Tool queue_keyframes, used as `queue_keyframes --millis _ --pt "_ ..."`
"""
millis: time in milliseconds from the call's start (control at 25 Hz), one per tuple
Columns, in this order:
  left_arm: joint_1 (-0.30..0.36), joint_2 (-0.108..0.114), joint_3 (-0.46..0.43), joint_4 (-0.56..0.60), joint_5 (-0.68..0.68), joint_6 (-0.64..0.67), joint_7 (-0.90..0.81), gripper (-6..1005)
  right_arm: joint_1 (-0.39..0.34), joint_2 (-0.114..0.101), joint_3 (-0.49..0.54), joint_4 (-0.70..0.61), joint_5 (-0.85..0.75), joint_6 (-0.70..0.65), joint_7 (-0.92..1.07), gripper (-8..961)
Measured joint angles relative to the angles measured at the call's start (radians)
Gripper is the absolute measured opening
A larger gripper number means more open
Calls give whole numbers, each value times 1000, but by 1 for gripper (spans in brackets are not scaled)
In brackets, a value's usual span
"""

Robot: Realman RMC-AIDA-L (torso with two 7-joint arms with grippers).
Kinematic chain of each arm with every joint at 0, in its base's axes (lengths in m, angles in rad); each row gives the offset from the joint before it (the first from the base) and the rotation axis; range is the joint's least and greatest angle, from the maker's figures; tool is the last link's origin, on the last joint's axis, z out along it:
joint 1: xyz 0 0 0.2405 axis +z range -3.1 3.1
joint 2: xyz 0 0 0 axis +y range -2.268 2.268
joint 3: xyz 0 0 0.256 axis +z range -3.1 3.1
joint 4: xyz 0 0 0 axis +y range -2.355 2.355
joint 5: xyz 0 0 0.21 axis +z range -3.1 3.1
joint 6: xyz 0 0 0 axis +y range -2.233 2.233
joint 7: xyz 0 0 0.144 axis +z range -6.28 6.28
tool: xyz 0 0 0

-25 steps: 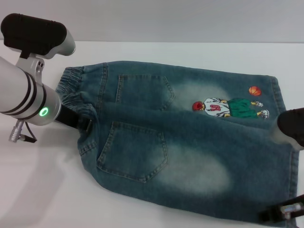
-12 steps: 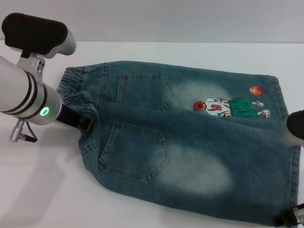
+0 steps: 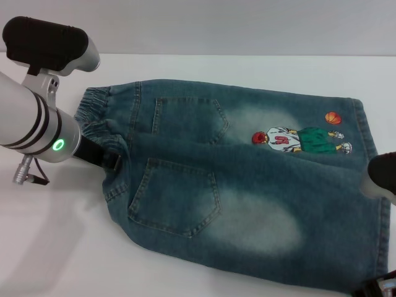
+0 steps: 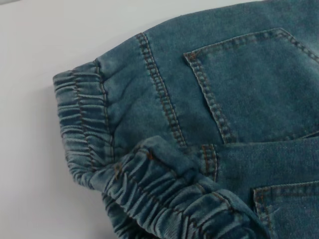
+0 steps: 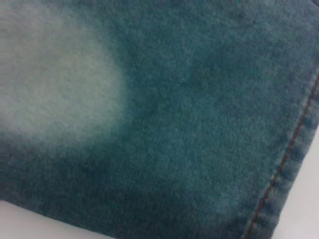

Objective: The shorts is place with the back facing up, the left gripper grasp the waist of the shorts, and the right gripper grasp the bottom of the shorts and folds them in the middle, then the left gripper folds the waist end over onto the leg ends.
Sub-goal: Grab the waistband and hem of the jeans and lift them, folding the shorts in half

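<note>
Denim shorts [image 3: 241, 185] lie flat on the white worktop [image 3: 55, 247], back up, both patch pockets showing. Gathered elastic waist [image 3: 93, 120] sits on the robot's left; straight leg hems [image 3: 370, 185] on its right. Cartoon print [image 3: 301, 140] with the orange ball is on the far leg, near its hem.

Left gripper [image 3: 104, 158] is down at the waist, its black tip touching the puckered band at the nearer half. Denim bunches up just there. Whether its fingers are open or closed on the cloth, I cannot tell; the tip is partly buried in folds. The left wrist view shows only ruffled band and pocket stitching, no fingers.

Right gripper [image 3: 378, 288] is at the near corner of the hems, mostly cut off by the picture's edge. Finger state: cannot tell. Its wrist camera looks straight onto faded denim and the stitched hem edge.

Judged step: right arm seating its grasp before the lengthwise fold; nothing is folded yet.

To do it well:
- take the full thickness of band and hem, not just the top layer
- pinch at matching near edges so the fold line runs along the centre seam
- lift both ends together, evenly, and carry the near half over the far half
- keep the cloth lightly taut between the grippers so it doesn't sag or skew
</note>
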State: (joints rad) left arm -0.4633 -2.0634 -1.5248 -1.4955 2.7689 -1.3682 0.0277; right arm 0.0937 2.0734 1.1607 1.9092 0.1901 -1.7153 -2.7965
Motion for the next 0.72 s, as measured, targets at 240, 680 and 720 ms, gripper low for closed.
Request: queue_keyframes --millis 240,680,720 --pt "-3 -1 11 0 -1 1 0 225 1 0 -4 -10 12 14 0 658" --pt "-10 -1 14 4 -3 2 0 225 1 1 -4 -23 19 35 0 659" --pt "-10 -1 14 4 -4 2 0 225 1 1 -4 -24 19 38 0 659"
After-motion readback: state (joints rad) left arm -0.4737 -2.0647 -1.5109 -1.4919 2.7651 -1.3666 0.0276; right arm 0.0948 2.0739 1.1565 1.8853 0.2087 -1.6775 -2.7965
